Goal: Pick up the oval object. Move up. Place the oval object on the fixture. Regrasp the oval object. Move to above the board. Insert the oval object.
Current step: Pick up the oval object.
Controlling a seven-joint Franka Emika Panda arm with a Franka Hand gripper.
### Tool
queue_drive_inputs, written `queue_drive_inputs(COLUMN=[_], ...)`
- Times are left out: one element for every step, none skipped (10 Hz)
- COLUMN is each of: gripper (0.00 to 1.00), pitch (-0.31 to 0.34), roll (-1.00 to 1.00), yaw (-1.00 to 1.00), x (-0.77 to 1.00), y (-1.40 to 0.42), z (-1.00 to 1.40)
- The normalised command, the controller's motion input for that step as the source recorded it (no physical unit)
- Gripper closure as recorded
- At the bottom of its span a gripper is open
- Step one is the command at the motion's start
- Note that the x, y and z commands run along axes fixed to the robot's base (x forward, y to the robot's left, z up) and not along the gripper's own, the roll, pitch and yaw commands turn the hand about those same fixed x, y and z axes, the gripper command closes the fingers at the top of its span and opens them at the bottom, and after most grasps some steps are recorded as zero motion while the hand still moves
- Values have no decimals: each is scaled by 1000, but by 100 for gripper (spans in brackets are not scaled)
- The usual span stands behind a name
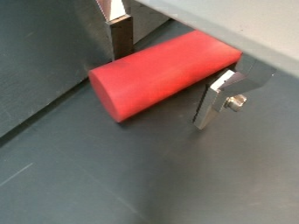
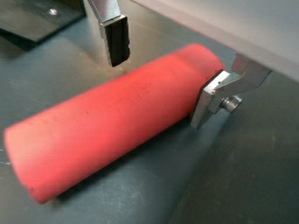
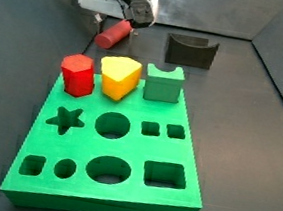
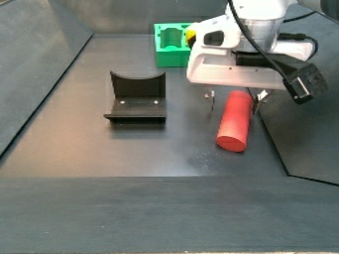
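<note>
The red peg [image 2: 111, 122] is lying flat on the dark floor [image 2: 233, 184], well away from the black holder [image 4: 135, 97]. The gripper [image 2: 163, 74] is sitting low over the peg's far end, its fingers [image 2: 114, 39] spread wide on either side, not squeezing it.

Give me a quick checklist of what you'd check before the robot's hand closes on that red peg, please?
1. Oval object lies flat on the floor: ok.
2. Hand straddles it, one finger on each side: ok.
3. Jaws open, not yet pinching: ok.
4. Hand sits near one end of the peg, not its middle: not ok for balance, perhaps.
5. Fixture empty and ready: ok.
6. Fingers low enough for a firm grip: cannot tell.
</note>
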Motion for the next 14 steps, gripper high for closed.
queue_drive_inputs(gripper=[0,0,0,0,0,0,0,0,100,100,100,100,100,100], pitch=[0,0,17,0,-37,-53,-11,0,0,0,0,0,0,0], roll=[113,130,131,86,49,0,0,0,0,0,0,0,0,0], yaw=[-289,-266,-246,-246,-106,0,0,0,0,0,0,0,0,0], x=[-169,-189,-240,-251,-129,-3,0,0,0,0,0,0,0,0], y=[-97,-83,-66,-51,-43,0,0,0,0,0,0,0,0,0], z=[-400,-411,-377,-246,-191,0,0,0,0,0,0,0,0,0])
